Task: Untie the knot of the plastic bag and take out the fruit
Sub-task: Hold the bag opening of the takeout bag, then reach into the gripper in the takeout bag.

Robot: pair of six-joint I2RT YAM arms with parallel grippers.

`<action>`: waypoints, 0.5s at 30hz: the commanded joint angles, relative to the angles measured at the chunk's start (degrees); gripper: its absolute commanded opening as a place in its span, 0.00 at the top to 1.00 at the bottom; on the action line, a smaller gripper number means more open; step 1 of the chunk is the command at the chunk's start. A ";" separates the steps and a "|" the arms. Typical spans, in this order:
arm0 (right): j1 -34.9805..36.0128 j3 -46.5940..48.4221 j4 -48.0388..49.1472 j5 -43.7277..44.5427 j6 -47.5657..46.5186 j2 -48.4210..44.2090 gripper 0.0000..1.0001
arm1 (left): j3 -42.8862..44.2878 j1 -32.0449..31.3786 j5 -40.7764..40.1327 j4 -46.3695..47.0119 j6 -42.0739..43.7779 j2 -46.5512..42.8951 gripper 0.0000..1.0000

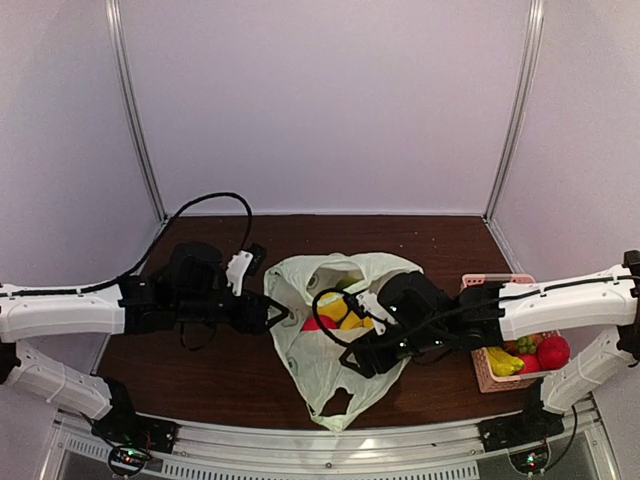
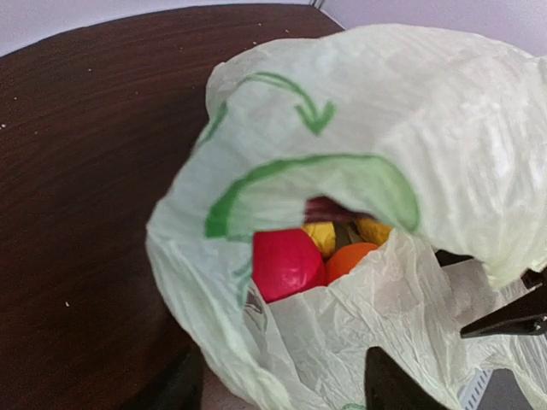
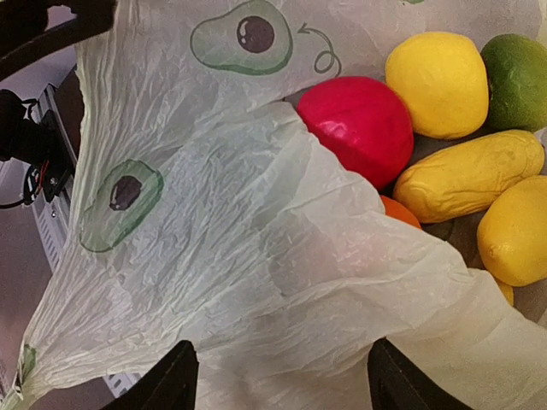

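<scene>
The pale green plastic bag (image 1: 335,385) lies mid-table with its mouth open; no knot shows. Inside lies the fruit: a yellow lemon (image 3: 436,81), a long yellow one (image 3: 470,175), another yellow one (image 3: 517,231) and a sliver of orange (image 3: 397,209), beside a red fruit (image 3: 367,124) and a green one (image 3: 517,77). My left gripper (image 2: 286,395) is open at the bag's left rim, with film lying between its fingers (image 2: 389,384). My right gripper (image 3: 282,389) is open over the bag's near wall, plastic spanning its fingers (image 3: 162,384).
A pink slatted basket (image 1: 478,372) stands at the right, holding red fruits (image 1: 552,350), a yellow one and green grapes. The right arm (image 1: 560,300) passes over it. White booth walls close the back and sides.
</scene>
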 commanded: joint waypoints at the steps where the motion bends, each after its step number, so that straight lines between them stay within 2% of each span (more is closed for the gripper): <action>1: 0.39 2.10 2.30 4.18 0.12 -0.88 0.28 | -1.20 1.64 2.94 5.45 0.95 2.78 0.64; 3: 0.34 3.25 2.27 7.35 0.26 -0.59 0.25 | -0.67 1.64 4.69 6.80 2.41 3.32 0.85; 5: 0.23 5.12 1.51 11.52 0.27 0.52 0.23 | 1.01 1.64 5.73 5.45 4.51 3.84 0.98; 9: -0.86 9.20 1.11 15.11 0.31 4.09 0.18 | 5.26 1.65 6.74 -0.91 8.37 4.89 1.00; 15: -4.53 15.44 1.23 14.22 -1.66 11.61 0.14 | 8.58 1.65 7.83 -5.36 14.03 5.78 1.00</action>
